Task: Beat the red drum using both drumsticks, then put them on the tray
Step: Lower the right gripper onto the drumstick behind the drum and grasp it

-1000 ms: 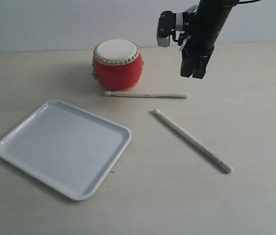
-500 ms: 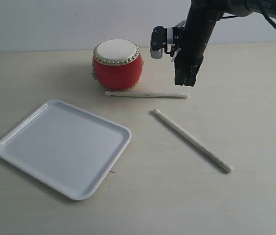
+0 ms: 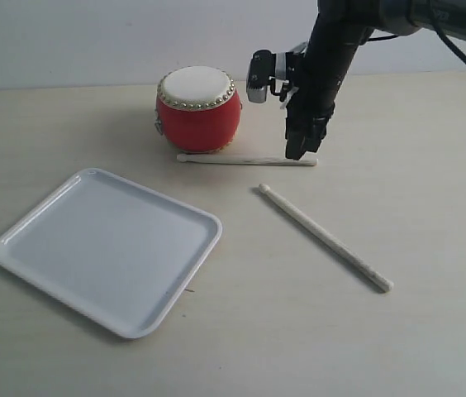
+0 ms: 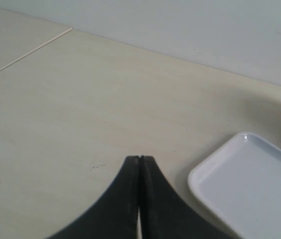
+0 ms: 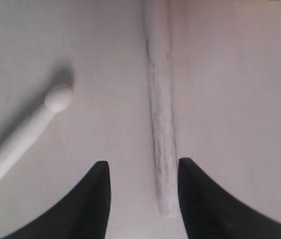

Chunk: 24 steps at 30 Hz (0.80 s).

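Toward the far middle of your pale beige table, the small red barrel drum, with its cream skin and ring of metal studs, stands upright. Just in front of it lies one slim pale wooden drumstick, crosswise, with its rounded tip to the left. Your right gripper hangs at that stick's right-hand butt end. You cannot judge the jaws from the exterior view. The right wrist view shows them spread, one black finger on each side of the butt end, not clamped on it. That view also catches the rounded tip of the second pale wooden drumstick, which lies slanted at the near right. It is well apart from the flat white plastic tray at the near left. Both sticks lie on the table. Your left gripper shows only in the left wrist view: jaws pressed together and empty, above bare table, with a tray corner near it.
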{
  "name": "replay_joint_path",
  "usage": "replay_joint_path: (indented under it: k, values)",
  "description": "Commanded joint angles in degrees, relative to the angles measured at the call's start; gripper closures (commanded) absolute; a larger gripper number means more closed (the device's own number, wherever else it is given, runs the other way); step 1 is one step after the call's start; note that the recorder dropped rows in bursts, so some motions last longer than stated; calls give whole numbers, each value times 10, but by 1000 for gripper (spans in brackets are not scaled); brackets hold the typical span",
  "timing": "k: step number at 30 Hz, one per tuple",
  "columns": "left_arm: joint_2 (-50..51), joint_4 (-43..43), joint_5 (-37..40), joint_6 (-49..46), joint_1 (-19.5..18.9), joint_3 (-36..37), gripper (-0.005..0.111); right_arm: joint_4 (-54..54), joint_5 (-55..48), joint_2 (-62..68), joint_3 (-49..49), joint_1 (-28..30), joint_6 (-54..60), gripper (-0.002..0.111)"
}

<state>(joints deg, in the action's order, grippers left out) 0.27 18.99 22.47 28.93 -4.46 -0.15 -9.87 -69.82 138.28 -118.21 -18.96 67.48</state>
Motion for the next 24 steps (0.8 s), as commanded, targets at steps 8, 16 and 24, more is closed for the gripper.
replay_joint_path:
  k: [8, 16, 24]
  values:
    - [-3, 2, -3, 1, -2, 1, 107, 45, 27, 27, -4, -14, 16, 65]
    - [-3, 2, -3, 1, -2, 1, 107, 49, 42, 33, -4, -14, 17, 65]
    - [-3, 2, -3, 1, -2, 1, 107, 58, 54, 38, -4, -14, 16, 65]
